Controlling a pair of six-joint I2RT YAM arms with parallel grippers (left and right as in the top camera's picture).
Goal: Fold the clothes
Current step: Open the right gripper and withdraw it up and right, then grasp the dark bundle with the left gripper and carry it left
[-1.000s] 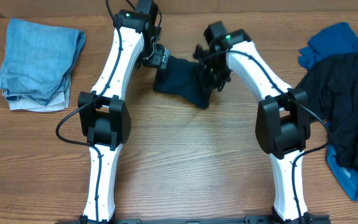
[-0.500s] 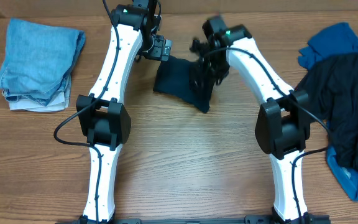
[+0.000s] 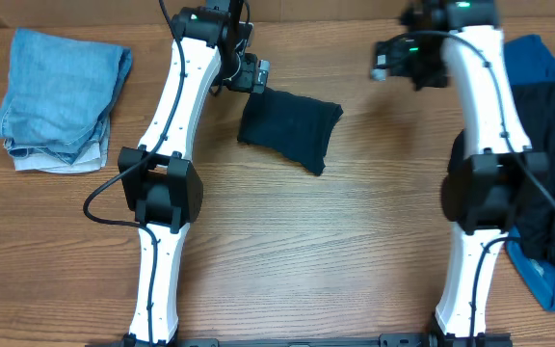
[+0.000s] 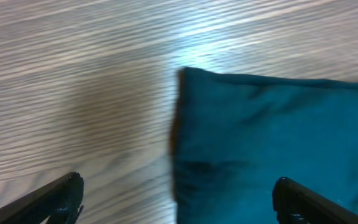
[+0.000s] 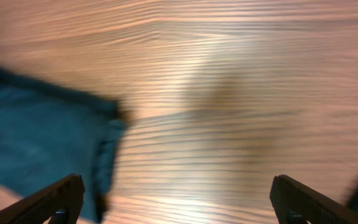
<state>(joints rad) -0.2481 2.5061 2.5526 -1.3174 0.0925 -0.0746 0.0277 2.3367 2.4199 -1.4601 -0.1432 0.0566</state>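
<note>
A dark navy shirt [image 3: 290, 128], folded into a small rectangle, lies flat on the table at centre back. My left gripper [image 3: 253, 76] hovers open just above its far left corner. In the left wrist view the shirt [image 4: 272, 137] fills the right half, and the gripper [image 4: 179, 190] straddles its edge without holding it. My right gripper [image 3: 385, 60] is open and well clear, to the right of the folded shirt. The right wrist view shows bare wood inside the gripper [image 5: 178, 186] and the shirt [image 5: 42, 149] off to the left. More clothes lie heaped at the right edge: a dark one [image 3: 538, 164] over a bright blue one [image 3: 523, 60].
A stack of pale, faded blue garments [image 3: 61, 96] sits at the far left. The heap of clothes takes up the right edge of the wooden table [image 3: 297, 251]. Both arms' bases stand at the front edge.
My right gripper opened, let go of the folded shirt and swung up and to the right. The shirt's right side settled flat. The left gripper stayed open near its corner.
</note>
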